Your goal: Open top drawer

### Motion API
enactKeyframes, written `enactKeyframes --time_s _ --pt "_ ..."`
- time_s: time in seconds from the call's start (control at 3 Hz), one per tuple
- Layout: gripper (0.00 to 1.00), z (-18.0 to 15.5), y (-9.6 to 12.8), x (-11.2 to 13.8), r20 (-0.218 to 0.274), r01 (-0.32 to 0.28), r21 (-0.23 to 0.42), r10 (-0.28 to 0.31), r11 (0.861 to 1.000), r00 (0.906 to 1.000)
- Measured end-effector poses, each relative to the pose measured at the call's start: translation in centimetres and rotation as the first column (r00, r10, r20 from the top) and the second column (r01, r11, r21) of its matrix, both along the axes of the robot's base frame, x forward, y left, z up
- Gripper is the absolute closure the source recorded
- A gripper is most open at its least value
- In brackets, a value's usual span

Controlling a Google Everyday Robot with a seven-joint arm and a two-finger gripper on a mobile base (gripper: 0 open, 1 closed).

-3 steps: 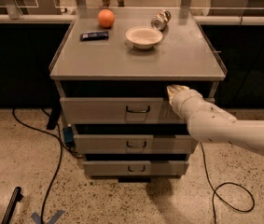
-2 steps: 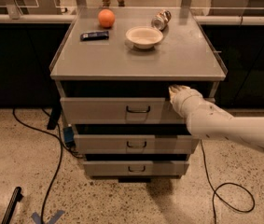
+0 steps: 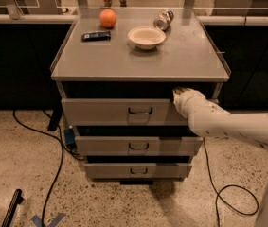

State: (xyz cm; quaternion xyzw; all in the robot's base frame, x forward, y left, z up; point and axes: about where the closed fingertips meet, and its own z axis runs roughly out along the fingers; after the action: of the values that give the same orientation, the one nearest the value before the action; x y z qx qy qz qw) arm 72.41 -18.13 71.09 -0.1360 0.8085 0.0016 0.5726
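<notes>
The top drawer [image 3: 100,111] is the widest grey drawer of the cabinet, with a small dark wire handle [image 3: 140,110] at its centre. Its front stands a little out from the cabinet, with a dark gap above it under the grey top. My gripper [image 3: 177,94] comes in from the right on a white arm [image 3: 228,126]. It sits at the upper right edge of the top drawer's front, to the right of the handle and apart from it.
Two narrower drawers [image 3: 138,146] [image 3: 138,170] sit below. The cabinet top [image 3: 181,60] holds an orange [image 3: 108,18], a dark bar [image 3: 96,35], a white bowl [image 3: 146,37] and a tipped can [image 3: 164,19]. Cables [image 3: 53,174] lie on the floor on both sides.
The arm's end has shifted slightly to the right along the top drawer's upper edge. The drawer front shows no clear movement.
</notes>
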Motion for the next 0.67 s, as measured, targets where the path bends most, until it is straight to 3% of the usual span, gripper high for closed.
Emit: enactKeyframes --time_s 0.67 --pt "1.0 -1.75 0.37 0.48 -0.081 0.003 -0.027 -0.005 1.0 0.9967"
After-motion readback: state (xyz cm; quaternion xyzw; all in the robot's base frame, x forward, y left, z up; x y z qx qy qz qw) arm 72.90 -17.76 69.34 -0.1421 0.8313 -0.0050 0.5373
